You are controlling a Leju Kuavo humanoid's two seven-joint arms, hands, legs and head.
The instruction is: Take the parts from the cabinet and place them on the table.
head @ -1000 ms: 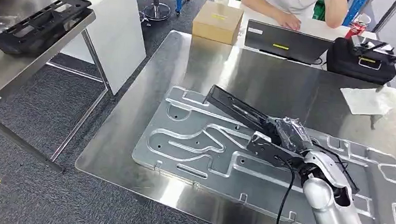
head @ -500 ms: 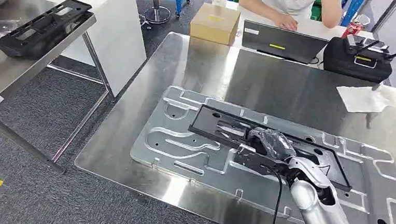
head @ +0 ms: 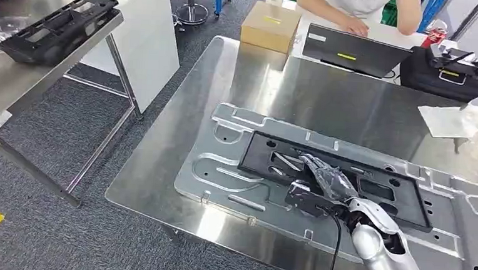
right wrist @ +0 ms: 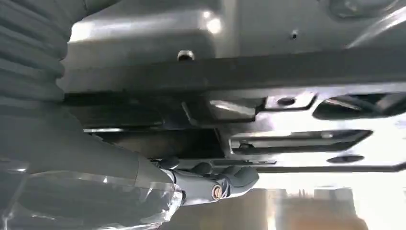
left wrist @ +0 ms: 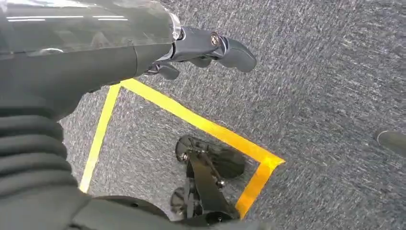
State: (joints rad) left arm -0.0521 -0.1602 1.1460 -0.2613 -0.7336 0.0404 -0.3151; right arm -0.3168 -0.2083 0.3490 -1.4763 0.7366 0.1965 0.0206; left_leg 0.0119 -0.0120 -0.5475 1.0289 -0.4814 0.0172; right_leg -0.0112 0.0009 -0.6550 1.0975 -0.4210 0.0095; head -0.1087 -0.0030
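Black part lies flat on the metal fixture plate on the table; right hand rests on it, grip unclear; left hand hangs empty, fingers apart; part judged stiff, light, slotted plastic; hold by a long edge.

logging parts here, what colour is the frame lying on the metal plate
Black, a flat frame with cut-outs; the head view shows it best.

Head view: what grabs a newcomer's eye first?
The long black frame lying flat on the machined metal plate on the steel table, with the right hand on top of it. Next, a second black frame on the side table at far left.
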